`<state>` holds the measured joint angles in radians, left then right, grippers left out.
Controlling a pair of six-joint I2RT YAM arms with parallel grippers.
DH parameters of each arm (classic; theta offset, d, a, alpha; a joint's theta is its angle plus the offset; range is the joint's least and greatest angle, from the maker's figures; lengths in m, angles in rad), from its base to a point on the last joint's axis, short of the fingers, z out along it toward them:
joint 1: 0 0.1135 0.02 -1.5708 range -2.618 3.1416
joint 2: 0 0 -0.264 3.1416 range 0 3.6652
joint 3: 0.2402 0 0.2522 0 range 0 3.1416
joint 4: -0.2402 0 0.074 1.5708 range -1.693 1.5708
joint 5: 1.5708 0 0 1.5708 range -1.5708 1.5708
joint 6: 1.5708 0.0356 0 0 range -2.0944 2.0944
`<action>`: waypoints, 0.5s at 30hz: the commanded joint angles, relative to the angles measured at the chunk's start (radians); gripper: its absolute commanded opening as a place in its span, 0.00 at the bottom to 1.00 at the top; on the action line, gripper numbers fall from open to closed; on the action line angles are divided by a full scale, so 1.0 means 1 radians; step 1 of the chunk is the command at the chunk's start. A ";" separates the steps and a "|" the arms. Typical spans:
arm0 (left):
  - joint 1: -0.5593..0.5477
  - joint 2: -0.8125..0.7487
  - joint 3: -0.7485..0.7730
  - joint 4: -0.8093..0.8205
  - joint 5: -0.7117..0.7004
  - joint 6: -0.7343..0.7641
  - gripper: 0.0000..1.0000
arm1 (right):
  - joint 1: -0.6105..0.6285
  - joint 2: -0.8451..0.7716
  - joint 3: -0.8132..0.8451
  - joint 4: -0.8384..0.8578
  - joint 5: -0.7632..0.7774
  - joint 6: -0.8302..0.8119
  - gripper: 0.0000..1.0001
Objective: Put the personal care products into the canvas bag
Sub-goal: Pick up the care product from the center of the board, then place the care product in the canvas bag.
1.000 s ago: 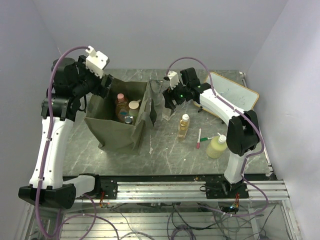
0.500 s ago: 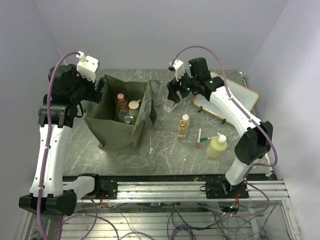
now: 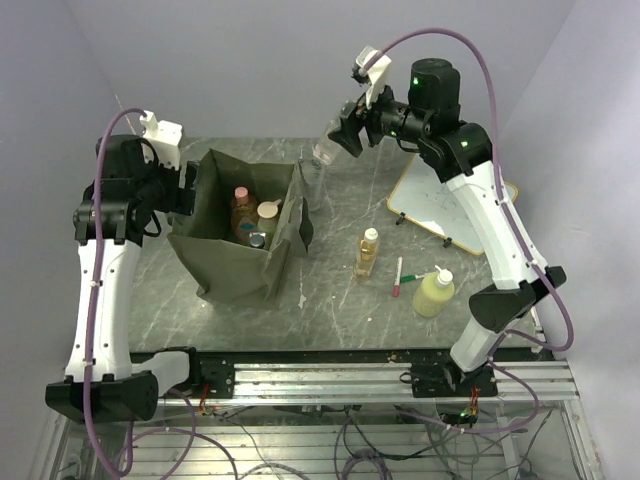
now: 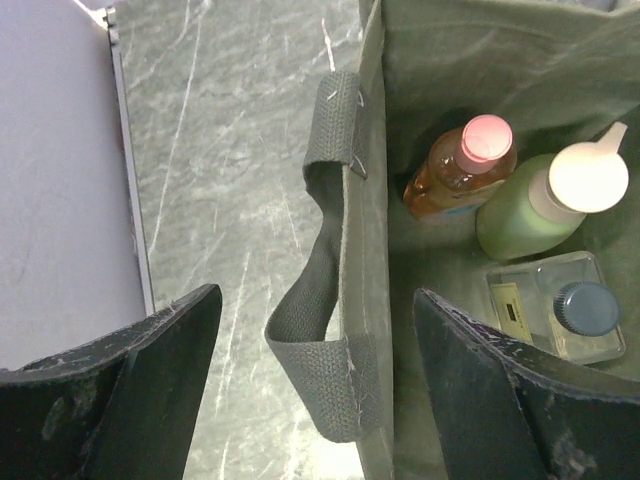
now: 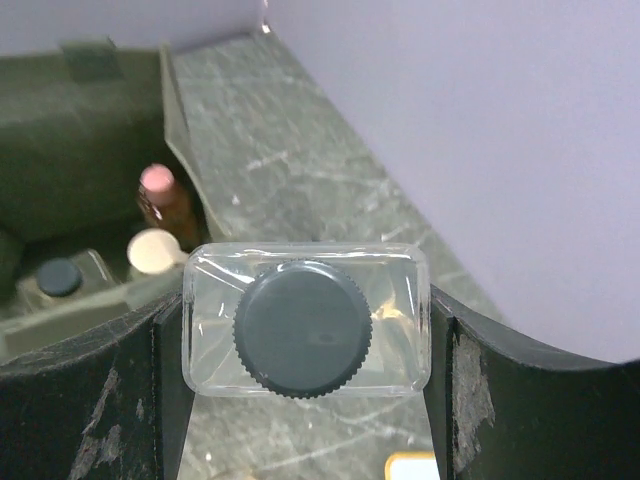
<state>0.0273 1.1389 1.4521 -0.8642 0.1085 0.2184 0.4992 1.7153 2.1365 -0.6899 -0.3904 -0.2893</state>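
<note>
The olive canvas bag [image 3: 235,255] stands open at left centre. Inside it are an amber bottle with a pink cap [image 4: 462,168], a pale green bottle with a beige cap [image 4: 540,200] and a clear bottle with a dark cap [image 4: 560,318]. My left gripper [image 4: 315,295] is open, one finger on each side of the bag's left wall and strap handle [image 4: 318,310]. High behind the bag's right side, my right gripper [image 5: 305,330] is shut on a clear dark-capped bottle [image 5: 300,320], which hangs in the air [image 3: 322,158]. A small orange bottle [image 3: 368,250] and a pale yellow-green bottle [image 3: 435,290] stand on the table.
A wood-framed whiteboard [image 3: 455,205] lies at the back right. A red marker [image 3: 398,275] lies between the two standing bottles, and a green marker [image 3: 302,296] lies beside it. The walls are close on three sides.
My right arm has risen from low beside the bag's right side, carrying the clear bottle up. My left gripper has come down a little over the bag's left wall and strap.
</note>
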 commanded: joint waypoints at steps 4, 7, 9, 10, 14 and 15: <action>0.022 0.028 0.048 -0.066 0.022 -0.023 0.86 | 0.140 0.002 0.233 0.072 -0.006 -0.042 0.00; 0.023 0.026 0.045 -0.074 0.039 -0.028 0.85 | 0.206 0.027 0.277 0.069 -0.006 -0.057 0.00; 0.023 0.021 0.036 -0.079 0.039 -0.038 0.83 | 0.242 0.038 0.281 0.097 -0.011 -0.048 0.00; 0.024 0.017 0.030 -0.083 0.041 -0.039 0.82 | 0.262 0.046 0.284 0.107 -0.014 -0.043 0.00; 0.024 0.012 0.019 -0.100 0.058 -0.053 0.75 | 0.324 0.088 0.296 0.134 -0.021 -0.039 0.00; 0.023 0.015 0.020 -0.108 0.059 -0.059 0.74 | 0.337 0.099 0.296 0.144 -0.024 -0.035 0.00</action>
<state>0.0387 1.1698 1.4631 -0.9356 0.1265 0.1902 0.7963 1.7870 2.3783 -0.7227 -0.4053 -0.3149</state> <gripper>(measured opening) 0.762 0.746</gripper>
